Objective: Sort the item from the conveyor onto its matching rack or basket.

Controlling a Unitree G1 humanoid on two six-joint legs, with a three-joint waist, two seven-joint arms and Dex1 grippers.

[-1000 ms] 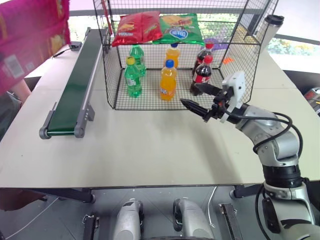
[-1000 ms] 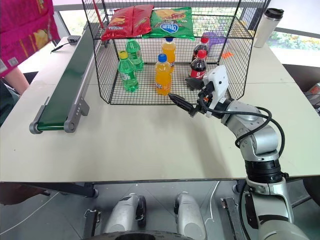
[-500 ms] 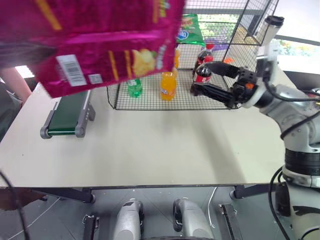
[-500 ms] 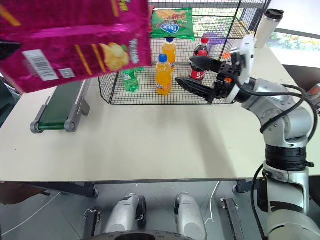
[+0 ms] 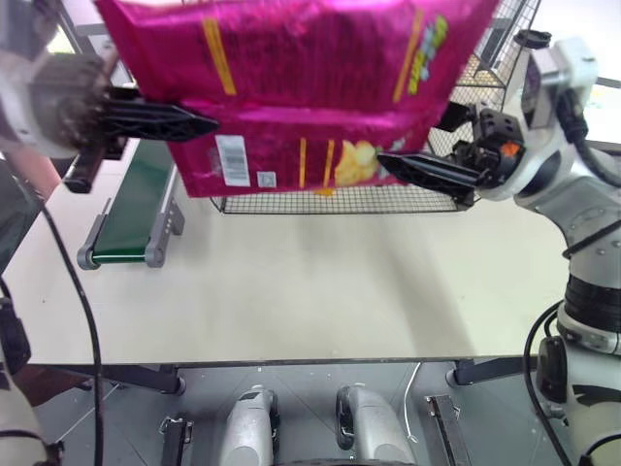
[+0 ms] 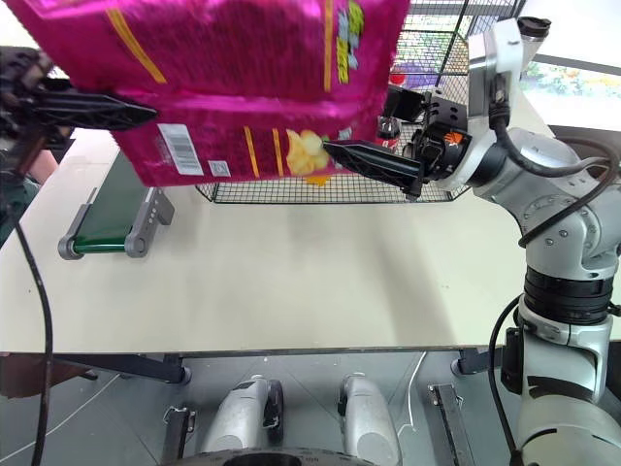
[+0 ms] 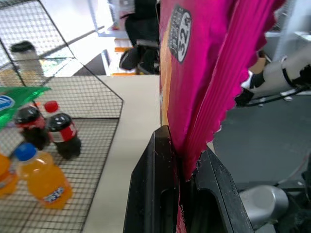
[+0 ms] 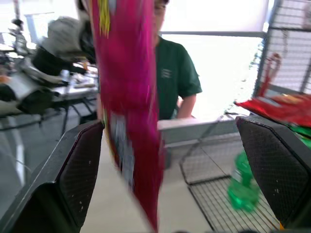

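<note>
Above the pale desk, my left pincer is clamping the pink chip bag, now swung across from nine o'clock; my right pincer is gaping around it, suggesting a handover toward the wire rack.

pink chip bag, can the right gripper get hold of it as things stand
Probably yes. The right gripper is open with the pink chip bag hanging edge-on between its fingers, nothing in between. The left gripper is shut on the bag's edge.

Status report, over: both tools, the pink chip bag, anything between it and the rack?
Left tool shut on pink chip bag, held aloft. Right tool open, straddling the bag's edge. Wire rack behind; nothing blocking.
</note>
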